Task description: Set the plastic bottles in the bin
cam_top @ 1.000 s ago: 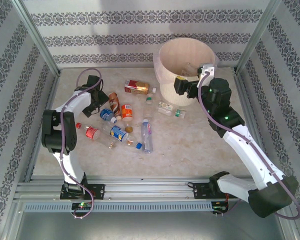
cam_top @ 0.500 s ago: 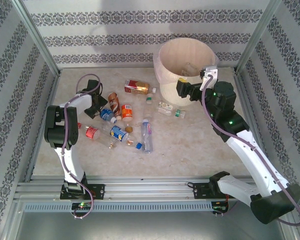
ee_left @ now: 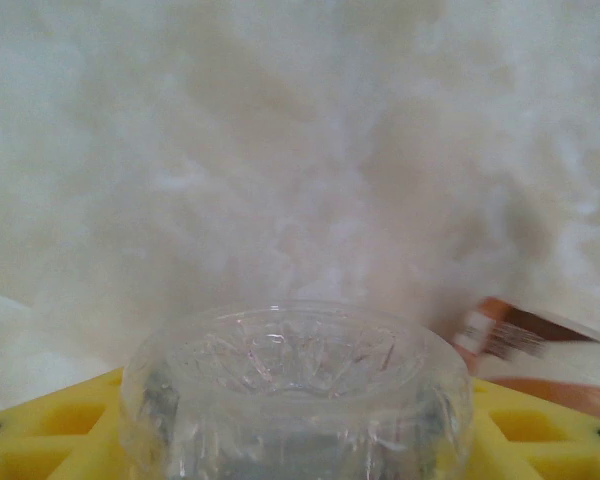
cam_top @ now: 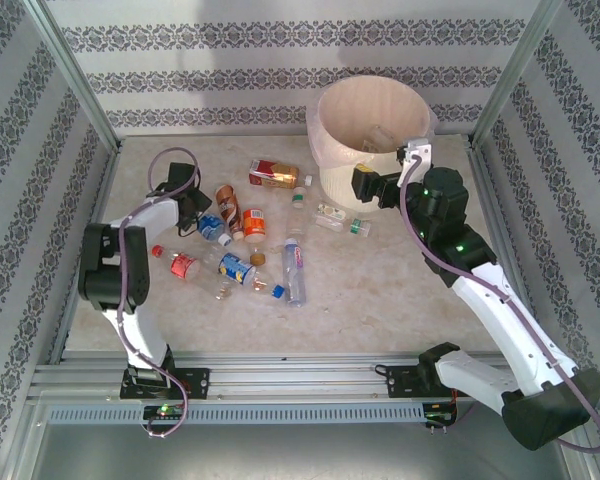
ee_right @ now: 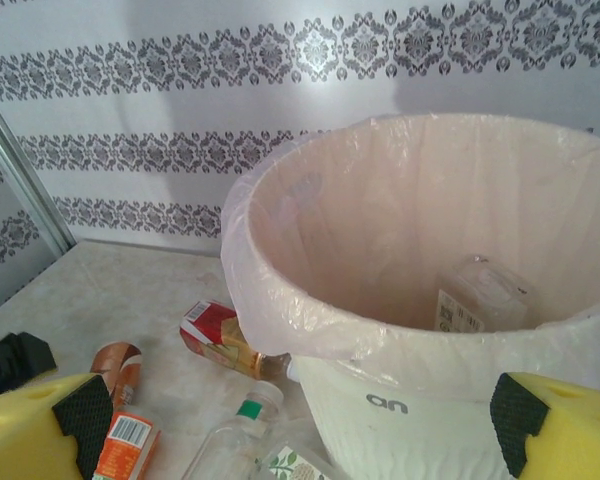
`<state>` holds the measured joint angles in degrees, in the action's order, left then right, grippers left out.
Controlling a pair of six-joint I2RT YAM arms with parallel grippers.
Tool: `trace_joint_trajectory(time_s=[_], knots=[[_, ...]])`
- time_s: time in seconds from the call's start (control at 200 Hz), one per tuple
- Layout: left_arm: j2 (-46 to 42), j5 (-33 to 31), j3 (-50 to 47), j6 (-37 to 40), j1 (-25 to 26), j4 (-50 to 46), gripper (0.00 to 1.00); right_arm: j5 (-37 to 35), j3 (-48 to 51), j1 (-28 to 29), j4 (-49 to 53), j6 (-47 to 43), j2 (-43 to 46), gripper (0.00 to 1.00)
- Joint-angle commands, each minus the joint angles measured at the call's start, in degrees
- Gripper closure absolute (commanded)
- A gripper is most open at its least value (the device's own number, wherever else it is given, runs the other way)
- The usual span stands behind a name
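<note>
Left hand (ee_left: 298, 440) clamped a bottle (ee_left: 295, 360) near its base, likely light, crushable, slippery; right hand (ee_right: 295, 420) gaped empty.

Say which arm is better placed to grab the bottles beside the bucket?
Right. The right gripper hangs open beside the bin, close to the two small bottles at its foot. The left gripper is across the table, a clear bottle between its fingers.

tabletop (cam_top: 380, 290): pale, marbled | walls (cam_top: 230, 80): damask-striped (grey on white) | frame posts (cam_top: 75, 75): metal
</note>
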<state>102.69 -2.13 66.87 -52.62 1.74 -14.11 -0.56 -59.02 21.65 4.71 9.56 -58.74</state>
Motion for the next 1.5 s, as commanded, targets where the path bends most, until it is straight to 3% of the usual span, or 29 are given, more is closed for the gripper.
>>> trace_joint_trajectory(time_s=[0.0,0.19,0.425,0.565,0.744,1.104,1.494], knots=[[-6.9,-0.1,-1.9,3.9,-0.5,7.2,0.45,0.2,1.8,0.7,-2.8,3.8,1.6,0.02],[-14.5,6.5,-3.8,5.3,1.1,12.3,0.46,1.5,5.8,1.6,-8.7,10.1,1.9,0.02],[-19.3,15.1,-1.6,8.5,7.6,17.6,0.46,3.0,6.4,4.2,-9.3,12.6,-0.3,0.02],[-18.9,23.5,0.6,7.5,11.2,24.2,0.46,10.9,6.3,4.9,-12.2,14.6,-2.9,0.02],[-15.1,36.1,4.8,1.9,14.1,35.3,0.45,21.4,3.5,5.8,-15.5,23.5,-7.6,0.02],[-12.0,39.8,9.3,1.7,21.0,41.2,0.45,28.3,1.1,7.5,-24.2,30.5,-15.1,0.02],[-9.9,43.4,10.7,0.0,22.5,44.9,0.44,34.7,-2.3,7.6,-27.7,32.2,-19.9,0.03]])
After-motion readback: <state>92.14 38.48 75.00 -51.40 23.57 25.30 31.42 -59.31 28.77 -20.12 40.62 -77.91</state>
